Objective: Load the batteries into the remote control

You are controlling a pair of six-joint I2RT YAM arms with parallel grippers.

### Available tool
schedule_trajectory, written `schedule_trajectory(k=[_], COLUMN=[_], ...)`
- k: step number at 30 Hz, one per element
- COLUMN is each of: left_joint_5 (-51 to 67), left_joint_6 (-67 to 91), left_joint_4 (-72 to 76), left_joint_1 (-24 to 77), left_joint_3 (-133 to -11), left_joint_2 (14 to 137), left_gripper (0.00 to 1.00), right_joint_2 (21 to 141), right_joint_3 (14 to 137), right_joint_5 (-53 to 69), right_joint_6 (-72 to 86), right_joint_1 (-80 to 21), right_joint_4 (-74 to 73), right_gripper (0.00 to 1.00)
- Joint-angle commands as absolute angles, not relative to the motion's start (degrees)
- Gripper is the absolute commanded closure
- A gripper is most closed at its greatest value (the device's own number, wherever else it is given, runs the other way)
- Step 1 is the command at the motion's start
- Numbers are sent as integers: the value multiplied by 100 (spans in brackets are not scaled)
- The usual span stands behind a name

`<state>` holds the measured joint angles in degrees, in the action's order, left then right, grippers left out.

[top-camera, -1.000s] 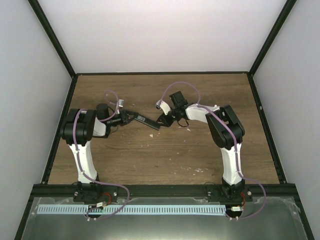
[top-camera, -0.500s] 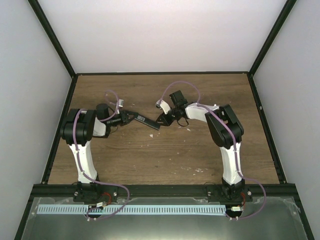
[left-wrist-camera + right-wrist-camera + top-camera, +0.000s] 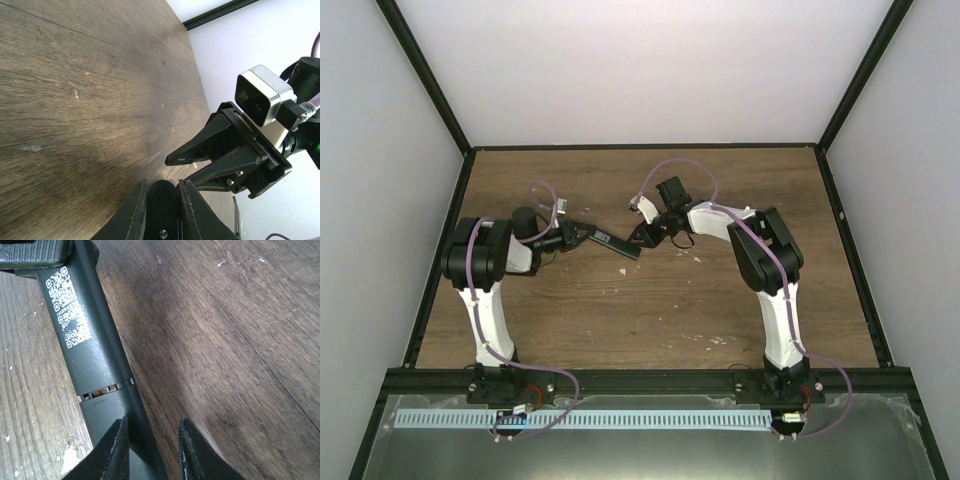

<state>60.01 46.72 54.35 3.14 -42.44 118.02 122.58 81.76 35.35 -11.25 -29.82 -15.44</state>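
Top external view: the slim black bar-shaped remote control (image 3: 616,243) sits near the middle of the brown wooden table (image 3: 620,320), its long axis running from 10 o'clock to 4 o'clock.
Left gripper (image 3: 586,234): clamped on the remote's 10 o'clock end, bracing it.
Right gripper (image 3: 640,238): at the 4 o'clock end. Its 2 fingers stand a little apart. 1 lies over the remote's body and bare wood shows beside the other, so it is not clamped.
Seam (image 3: 107,388): a thin gap crosses the remote's back just below the white QR-code label (image 3: 67,310), with small orange glints inside it.
Batteries: no blue cylinders show in any of the 3 views. Judging by the seam, they are likely already inside.
Step in hand: probably the last one, sliding the end cover section (image 3: 112,420) shut.
Next move: a short, straight push along the remote toward 10 o'clock while the left grip resists. A skewed push could jam the cover.
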Motion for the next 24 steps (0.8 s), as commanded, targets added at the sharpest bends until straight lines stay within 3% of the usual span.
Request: schedule_trajectory(k=[1, 12, 24], left_joint_5=[6272, 6263, 6223], left_joint_6=[4453, 4477, 4611], left_joint_4=[5493, 5526, 5714], left_joint_1=[439, 439, 421], left_joint_3=[-4229, -4201, -4212], left_joint_2=[11955, 11957, 12021], left_gripper=[100, 100, 100], right_joint_2=[12510, 12108, 11433], right_joint_3=[8276, 8121, 8367], right_joint_5=[3000, 2954, 2866], right_joint_6=[-1146, -1047, 107], right_joint_1=[-3071, -3118, -2890], right_joint_4=[-1606, -1453, -2038], right_gripper=[80, 81, 78])
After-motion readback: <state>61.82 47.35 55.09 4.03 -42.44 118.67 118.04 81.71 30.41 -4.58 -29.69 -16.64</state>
